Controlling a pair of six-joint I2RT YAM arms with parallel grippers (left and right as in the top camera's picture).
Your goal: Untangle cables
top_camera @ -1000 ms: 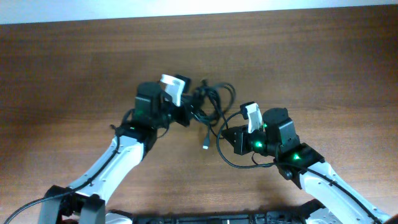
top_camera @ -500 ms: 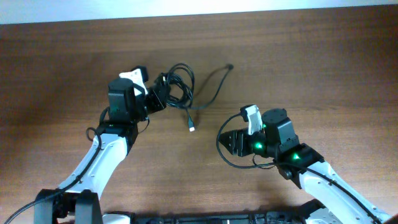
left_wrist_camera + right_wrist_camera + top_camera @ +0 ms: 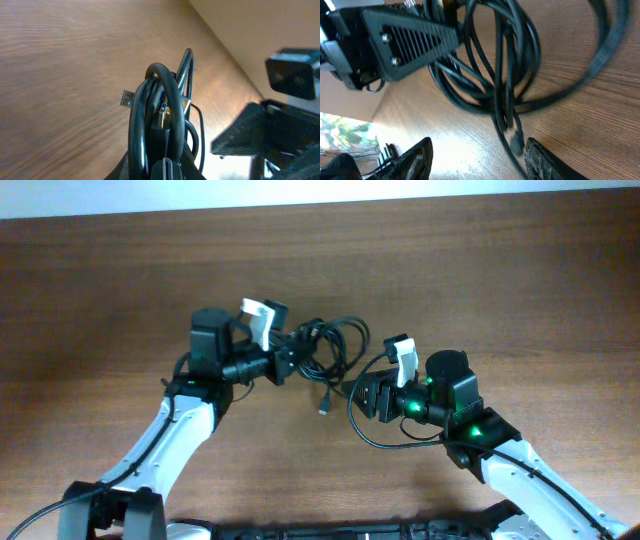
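The cables [image 3: 332, 346] form one knotted black coil held well above the wooden table [image 3: 480, 280], with my left gripper [image 3: 290, 359] shut on its left side. One metal-tipped plug [image 3: 325, 409] dangles below the coil. In the left wrist view the coil [image 3: 159, 107] rises straight out of my left gripper [image 3: 165, 169], and a silver plug [image 3: 128, 97] sticks out to the left. My right gripper [image 3: 358, 392] stands open just right of and below the coil. In the right wrist view a small plug end [image 3: 516, 144] hangs between the fingertips [image 3: 418, 156], close to the right one.
The left gripper's ribbed finger [image 3: 405, 45] lies across the upper left of the right wrist view, close to the coil [image 3: 505, 75]. A thicker black wire [image 3: 375, 438] loops under the right arm. The table's far edge [image 3: 400, 198] meets a pale wall.
My left arm swung left with the coil, then back right toward the centre. The right gripper opened and moved slightly up and left toward the coil.
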